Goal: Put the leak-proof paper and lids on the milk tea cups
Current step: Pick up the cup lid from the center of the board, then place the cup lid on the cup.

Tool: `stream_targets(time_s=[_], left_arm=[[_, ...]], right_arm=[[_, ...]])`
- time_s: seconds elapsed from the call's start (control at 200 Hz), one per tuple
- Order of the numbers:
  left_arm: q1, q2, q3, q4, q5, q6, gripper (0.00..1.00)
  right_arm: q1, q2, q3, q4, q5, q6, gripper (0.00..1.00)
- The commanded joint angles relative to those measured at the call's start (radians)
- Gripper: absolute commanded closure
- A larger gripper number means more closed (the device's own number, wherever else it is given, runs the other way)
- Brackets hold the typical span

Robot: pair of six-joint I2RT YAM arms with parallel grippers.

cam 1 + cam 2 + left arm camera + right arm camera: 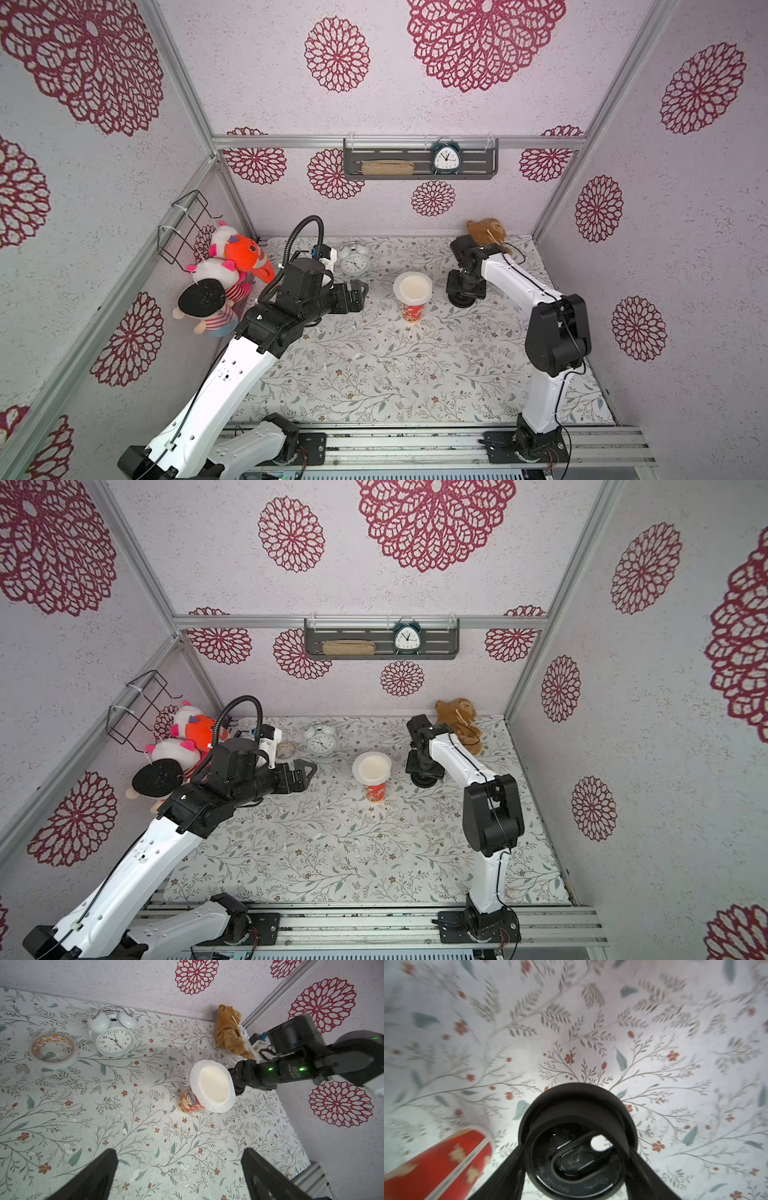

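**Status: leak-proof paper (412,287) is on the milk tea cup (413,312), placement looks done**

table (374,374): the milk tea cup stands mid-table, toward the far side, between my two grippers.

left gripper (361,296): left of the cup and well apart from it. Jaws are wide with nothing in them. The left wrist view shows only bare table between the fingers.

right gripper (578,1145): a little above the table just right of the cup, jaws at middling width straddling the black lid (577,1105). A finger sits at either side of the lid's rim. I can't tell whether they clamp it or only bracket it.

milk tea cup: upright, red print showing below the rim.

leak-proof paper: lies flat across the cup's mouth and covers it fully. Its edge overhangs all round in both top views and in the left wrist view. It looks roughly centred, and the cream inside shows through the middle. In both top views neither gripper touches it.

My read: only one cup is in view, so nothing is left for the paper. The main risk is my right gripper, working close by, knocking the cup or shifting the sheet.
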Motion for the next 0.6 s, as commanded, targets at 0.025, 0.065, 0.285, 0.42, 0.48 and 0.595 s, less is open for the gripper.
stream_targets(time_s=[0.025, 0.065, 0.285, 0.42, 0.48, 0.595], left_arm=[[-0.006, -0.009, 0.001, 0.011, -0.007, 0.007, 0.03], [-0.006, -0.007, 0.001, 0.011, -0.008, 0.007, 0.03], [-0.006, 0.002, 0.001, 0.017, 0.002, 0.006, 0.03], [-0.006, 0.005, 0.001, 0.020, 0.005, 0.003, 0.03], [-0.006, 0.006, 0.001, 0.020, 0.005, 0.005, 0.03], [-0.007, 0.004, 0.001, 0.018, 0.005, 0.003, 0.03]], right_arm=[[0.021, -0.106, 0.125, -0.158, 0.039, -0.086, 0.32], [0.035, -0.107, 0.171, -0.193, 0.037, -0.101, 0.32], [0.148, -0.045, 0.466, -0.375, 0.032, -0.160, 0.33], [0.221, 0.013, 0.600, -0.438, 0.008, -0.179, 0.33], [0.246, 0.040, 0.636, -0.454, -0.001, -0.186, 0.33], [0.282, 0.086, 0.675, -0.462, -0.019, -0.196, 0.33]])
